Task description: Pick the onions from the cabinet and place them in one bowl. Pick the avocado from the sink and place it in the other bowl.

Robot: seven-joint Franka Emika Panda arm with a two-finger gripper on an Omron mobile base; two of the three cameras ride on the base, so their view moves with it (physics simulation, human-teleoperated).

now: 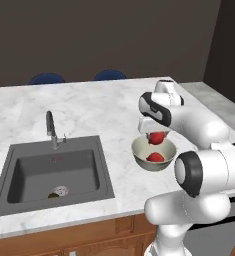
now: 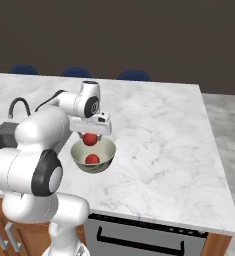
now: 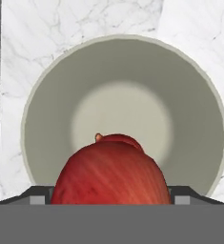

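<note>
Hand view, bottom center: your jaws pinch one onion (image 3: 111, 174) right above the bowl (image 3: 46, 95). Second onion (image 1: 155, 157) already lies inside that bowl, center right of the left base view, on the marble bench (image 1: 89, 107). Sink (image 1: 19, 172) at left; dark lump near its drain, likely the avocado (image 1: 53, 195).
</note>
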